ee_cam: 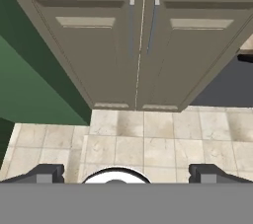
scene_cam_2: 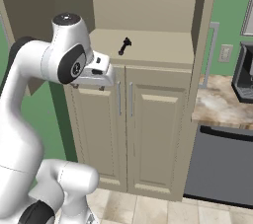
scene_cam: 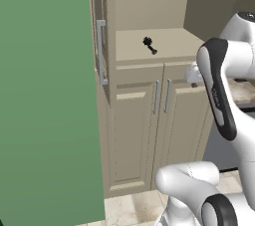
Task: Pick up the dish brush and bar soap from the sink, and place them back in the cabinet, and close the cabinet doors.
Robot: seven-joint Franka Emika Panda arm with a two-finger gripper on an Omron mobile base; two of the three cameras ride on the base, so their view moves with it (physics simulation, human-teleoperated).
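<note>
While the tool (ee_cam: 126, 171) hangs empty with its jaws spread wide, pointed down at the tiled floor (ee_cam: 148, 144) in front of the low cupboard doors (ee_cam: 141, 45), the dish brush (scene_cam: 149, 45) already lies on the open shelf (scene_cam: 164, 46) of the tall beige cabinet (scene_cam_2: 148, 1), above and beyond the tool. To the tool's left, one of the cabinet doors (scene_cam: 102, 46) stands swung open, edge-on, its long grey bar handle (scene_cam: 100, 53) facing out; to its right the other door (scene_cam_2: 205, 40) also stands open, with its handle (scene_cam_2: 214, 45) near the marbled desk (scene_cam_2: 217, 102). The bar soap cannot be made out on the shelf, so that part of the job looks unfinished or at least unconfirmed. The risks from here appear plain: shutting the doors before the soap is shelved would leave the task short; a swing of the white arm (scene_cam_2: 29, 70) past the left door could knock it; and the brush, lying near the shelf's front edge, might be clipped by a closing door or by a careless reach over it.
</note>
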